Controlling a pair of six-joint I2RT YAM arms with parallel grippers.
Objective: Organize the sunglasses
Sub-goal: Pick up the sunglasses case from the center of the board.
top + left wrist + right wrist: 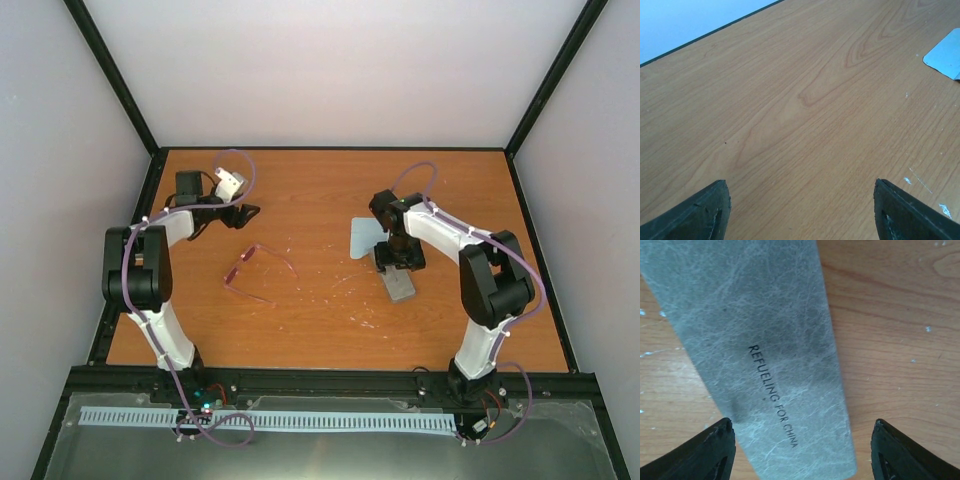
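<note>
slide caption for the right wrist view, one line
Open right gripper above the grey case stamped REFUELING FOR CHINA on the wooden table

The tabletop (pixel 330 190) is orange-brown wood grain, smooth with a low sheen, flecked with white scuffs. The case (pixel 765 340) has a grey, matt, leather-like skin veined with fine pale cracks and stamped lettering. The sunglasses (pixel 243 266) look like thin translucent pink plastic; the cloth (pixel 946 56) is smooth and matt.
</note>
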